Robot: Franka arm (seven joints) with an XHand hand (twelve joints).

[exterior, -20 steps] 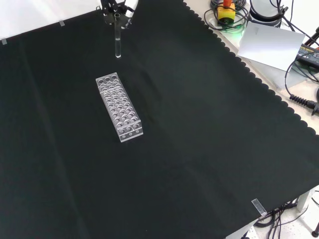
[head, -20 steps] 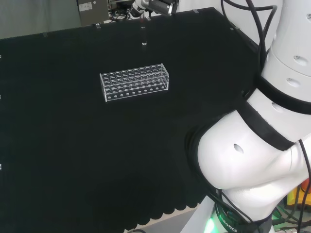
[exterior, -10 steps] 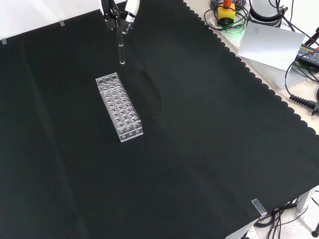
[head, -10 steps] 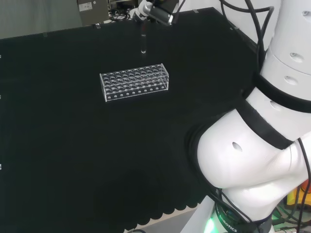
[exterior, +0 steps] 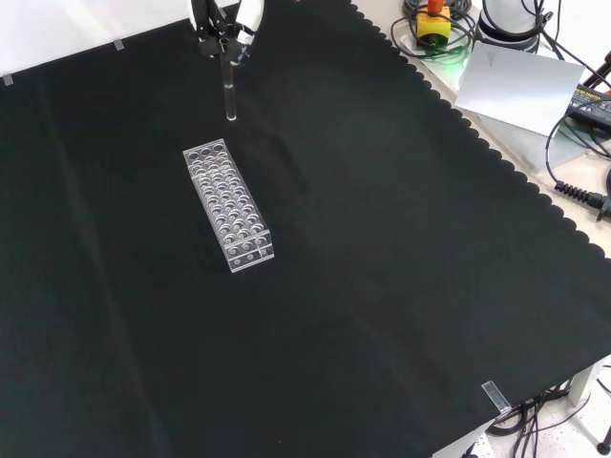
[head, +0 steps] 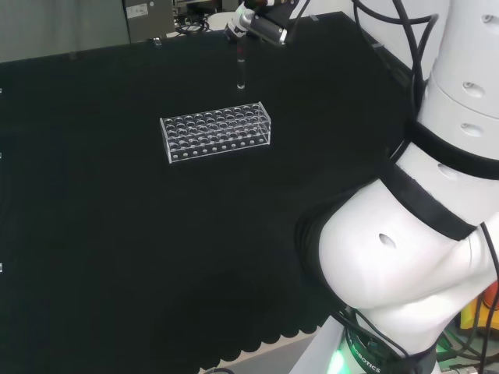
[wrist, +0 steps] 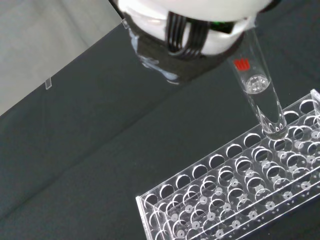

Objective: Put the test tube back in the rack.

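I see the test tube [exterior: 229, 95] hanging upright in the air, clear glass with a small red mark near its top in the wrist view [wrist: 261, 102]. Its rounded bottom sits above the desk, not yet in any hole. The fingers [exterior: 221, 33] of the hand [head: 257, 22] are pinched on the tube's upper end.

In the front view the tube is at about 12 o'clock from the rack [exterior: 228, 204], just past the rack's far short end. In the head view it hangs at roughly 1 o'clock from the rack [head: 217, 131]. From the wrist camera the tube's tip lies close over the rack's [wrist: 235, 195] edge row of holes. I cannot tell whether it is lined up with one.

The rack is clear plastic with rows of round holes, and it stands on the black cloth [exterior: 382, 286] covering the desk.
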